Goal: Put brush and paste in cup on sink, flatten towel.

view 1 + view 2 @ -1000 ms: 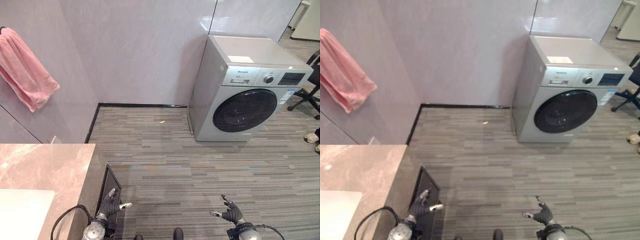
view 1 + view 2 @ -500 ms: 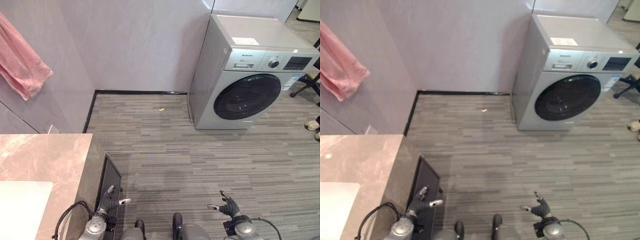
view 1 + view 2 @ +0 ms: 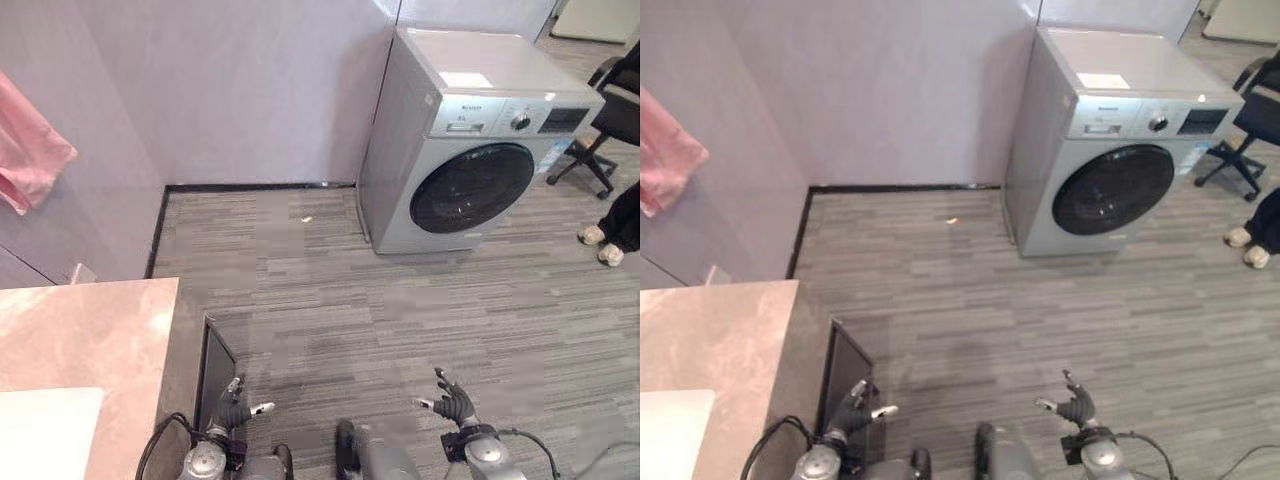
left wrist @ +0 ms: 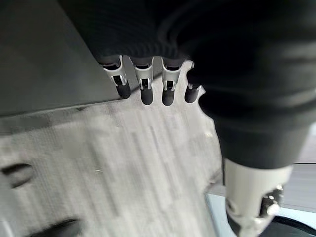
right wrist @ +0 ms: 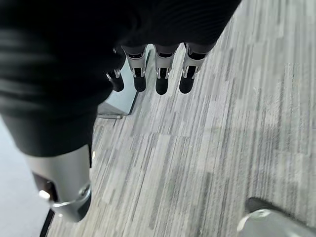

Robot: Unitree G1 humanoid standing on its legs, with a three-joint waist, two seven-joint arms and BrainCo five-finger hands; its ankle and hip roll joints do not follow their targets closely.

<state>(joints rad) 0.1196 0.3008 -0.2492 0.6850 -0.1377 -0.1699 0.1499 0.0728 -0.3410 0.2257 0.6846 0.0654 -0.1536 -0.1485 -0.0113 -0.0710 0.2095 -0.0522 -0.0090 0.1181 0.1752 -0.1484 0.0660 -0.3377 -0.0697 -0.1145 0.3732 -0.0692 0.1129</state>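
Towel (image 3: 30,145), pink and soft-looking, hangs in folds on the pale wall at about 10 o'clock of the head views, partly cut by the frame edge. A second ago more of it showed and it sat higher and further in; the whole scene has slid since then, so the camera has turned, not the cloth. The washing machine (image 3: 470,140) has likewise slid leftward in the frame, and an office chair (image 3: 600,120) and a person's shoes (image 3: 598,245) now show more fully at 3 o'clock.

Below the towel, at 8 o'clock, lies the sink counter (image 3: 90,340), a smooth pinkish marbled slab with a white basin (image 3: 45,435) set into its near corner and a dark cabinet side (image 3: 215,370) beneath its edge. The floor (image 3: 400,310) is grey carpet in fine streaked bands, meeting the glossy wall at a black skirting strip (image 3: 250,187). A small yellowish scrap (image 3: 307,218) lies on the carpet near the skirting. The machine is a silver box with a round dark door.

Both hands hang low, well apart from the towel. The left hand (image 3: 235,410) is at 7 o'clock beside the cabinet, fingers (image 4: 143,89) straight and spread, holding nothing. The right hand (image 3: 452,403) is at 5 o'clock over bare carpet, fingers (image 5: 160,79) likewise straight and empty.
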